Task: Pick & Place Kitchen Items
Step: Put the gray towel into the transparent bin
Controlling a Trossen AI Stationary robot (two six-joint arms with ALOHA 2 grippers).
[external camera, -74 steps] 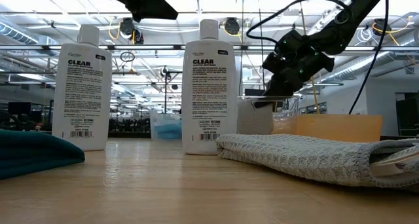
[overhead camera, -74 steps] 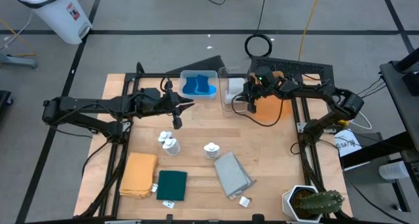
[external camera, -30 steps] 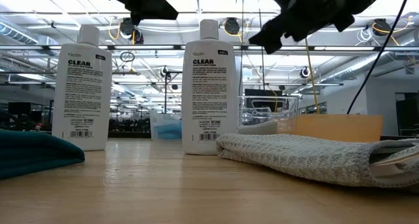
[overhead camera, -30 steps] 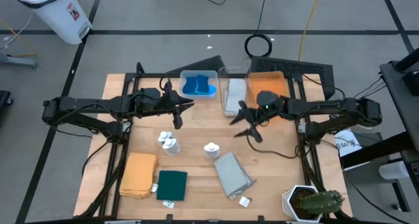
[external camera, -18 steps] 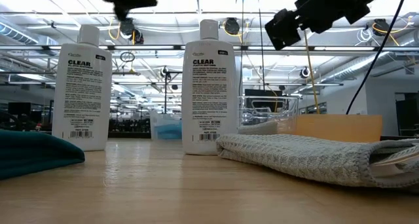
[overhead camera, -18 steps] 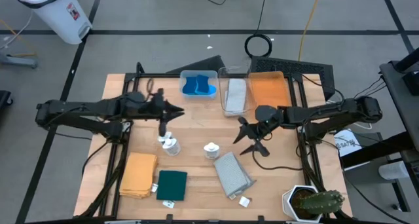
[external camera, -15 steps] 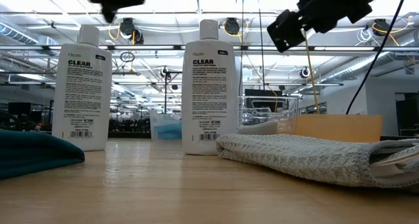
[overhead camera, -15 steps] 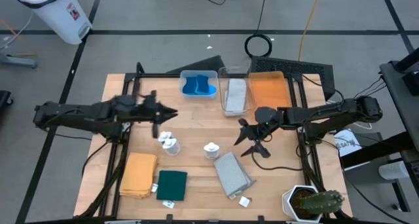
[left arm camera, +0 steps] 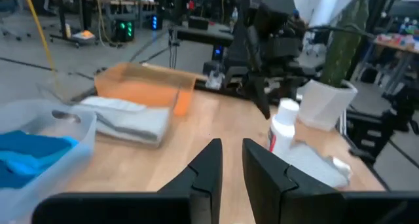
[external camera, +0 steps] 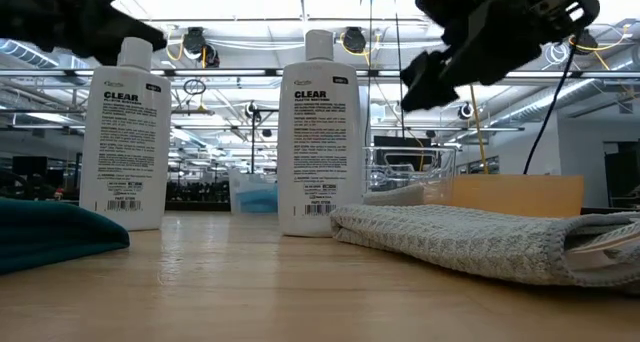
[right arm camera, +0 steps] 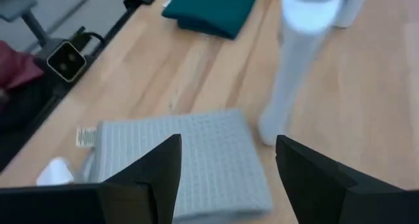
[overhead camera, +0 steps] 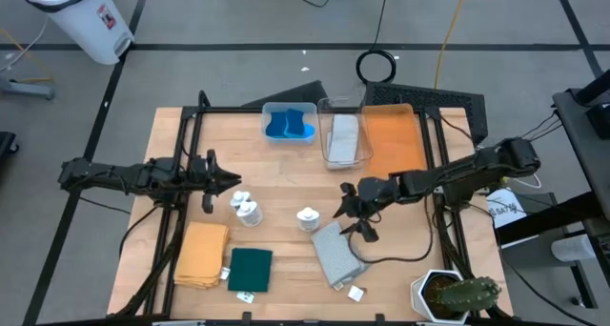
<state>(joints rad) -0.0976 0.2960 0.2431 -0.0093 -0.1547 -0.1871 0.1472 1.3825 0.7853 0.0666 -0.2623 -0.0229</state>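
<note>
Right gripper (overhead camera: 349, 214): fingers spread wide, nothing between them. It hangs above the table, just past the far end of the grey knitted folded cloth (overhead camera: 337, 253). The right wrist view looks down between the two dark fingers (right arm camera: 145, 172) straight onto that cloth (right arm camera: 183, 160), so the cloth lies directly ahead of and below the open jaws.

The cloth's long axis runs roughly from the table's middle toward its near edge, slightly skewed. The jaws seem set across the cloth's far end, not along it. Judgement: this cloth is the next pick, and the right arm is clearly the nearer one; a short descent should reach it.

One small white bottle (overhead camera: 307, 217) stands just beside the cloth's far corner, close to the gripper's left finger. Risk of clipping it on the way down.

Left gripper (overhead camera: 209, 185): fingers nearly together, nothing held. It sits near the table's left side, close to two more white bottles (overhead camera: 245, 208), and is still moving.

Further out: mustard-yellow folded cloth (overhead camera: 201, 254) and dark green folded cloth (overhead camera: 250, 269) lie side by side near the near-left corner. Along the far edge stand a clear bin with blue cloth pieces (overhead camera: 288, 125), a clear bin holding another grey cloth (overhead camera: 343, 133), and the orange tray (overhead camera: 392, 135). A potted cactus (overhead camera: 457, 295) stands at the near-right corner.
</note>
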